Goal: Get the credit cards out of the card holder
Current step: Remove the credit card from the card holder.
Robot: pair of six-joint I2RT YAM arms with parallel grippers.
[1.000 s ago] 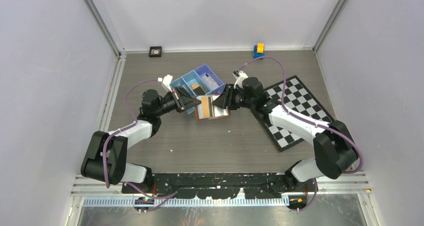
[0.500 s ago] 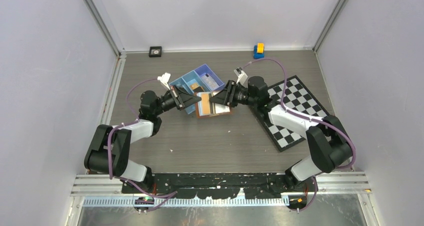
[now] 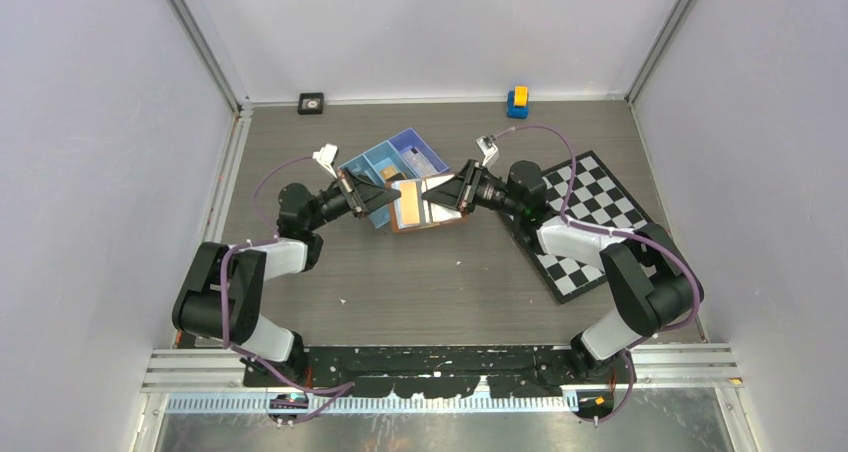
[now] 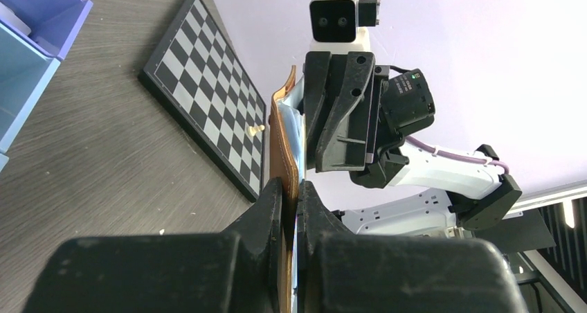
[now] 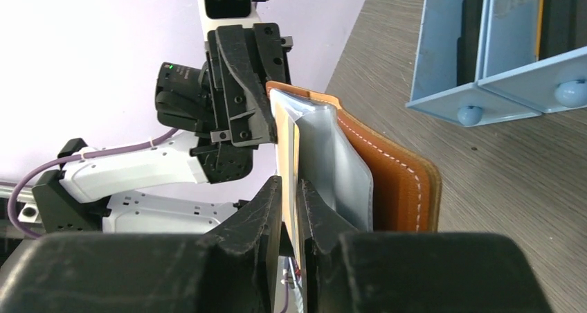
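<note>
**Gripping both sides: the card pull is on**

Left gripper (image 4: 291,188) is clamped narrow on the brown card holder (image 4: 282,140). Facing it, the right gripper (image 5: 291,185) pinches the holder's pale inner sleeve. Looks like extraction, and next comes a straight pull apart. Both wrist views show the sleeve. Overhead shows the orange card (image 3: 408,202), with the blue tray (image 3: 375,149) just behind.

Black-and-white arms (image 3: 270,260), purple cables (image 4: 443,151), black fingers (image 4: 266,209)

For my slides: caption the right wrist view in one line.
Right fingers pinch the pale inner sleeve of the brown card holder while left fingers grip its far edge.
</note>
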